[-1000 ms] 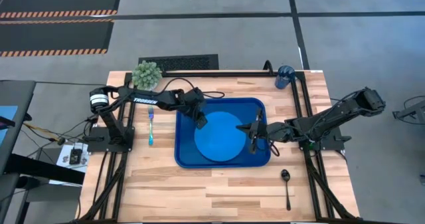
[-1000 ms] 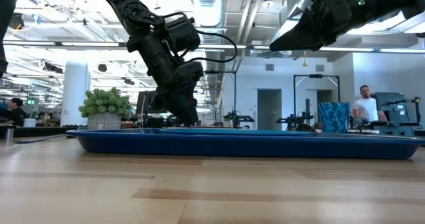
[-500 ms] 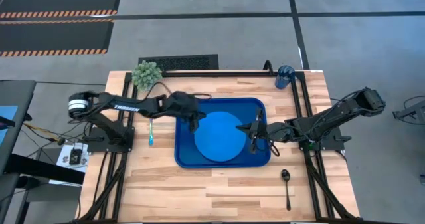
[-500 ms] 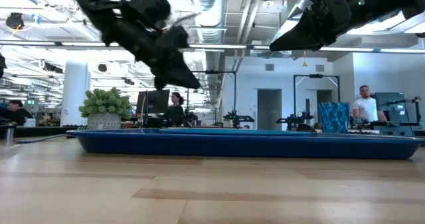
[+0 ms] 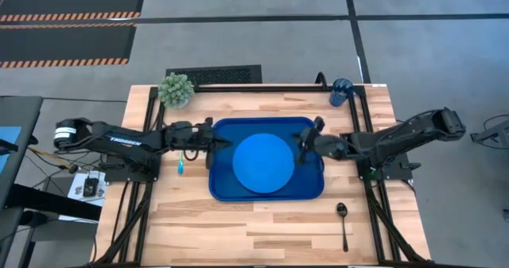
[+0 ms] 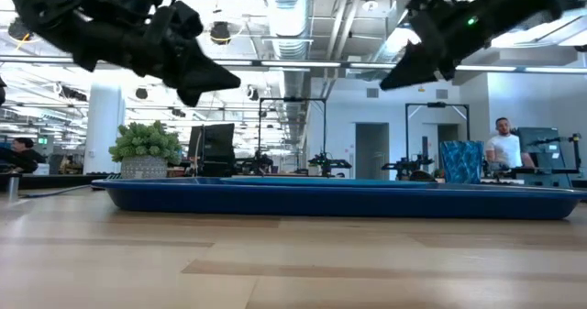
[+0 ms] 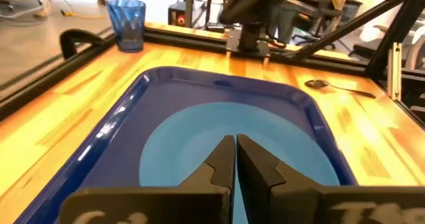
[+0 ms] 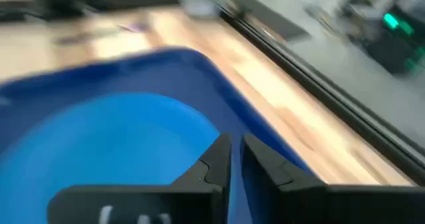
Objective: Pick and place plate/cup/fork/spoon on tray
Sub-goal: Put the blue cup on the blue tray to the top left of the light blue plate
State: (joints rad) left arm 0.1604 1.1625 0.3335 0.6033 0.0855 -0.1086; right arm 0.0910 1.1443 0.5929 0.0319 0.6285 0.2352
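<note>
The light-blue plate (image 5: 262, 163) lies flat in the dark-blue tray (image 5: 219, 184) and also shows in the left wrist view (image 7: 199, 141). My left gripper (image 5: 213, 145) hangs shut and empty above the tray's left rim; in the low view (image 6: 215, 75) it is well clear of the tray. My right gripper (image 5: 306, 146) is slightly open and empty above the tray's right part. The dark-blue cup (image 5: 340, 91) stands at the far right, off the tray. The spoon (image 5: 343, 220) lies on the table near right. Only the fork's end (image 5: 180, 166) shows under my left arm.
A green potted plant (image 5: 176, 89) stands at the table's far left corner. Black frame rails run along the table's left and right sides (image 5: 367, 133). Bare wood lies between the tray and the table's near edge (image 5: 254, 228).
My left gripper has drawn back from the plate's left edge toward the table's left edge and risen, now over the tray's left rim. My right gripper has shifted a little toward the far edge and turned. The plate has stayed flat in the tray.
</note>
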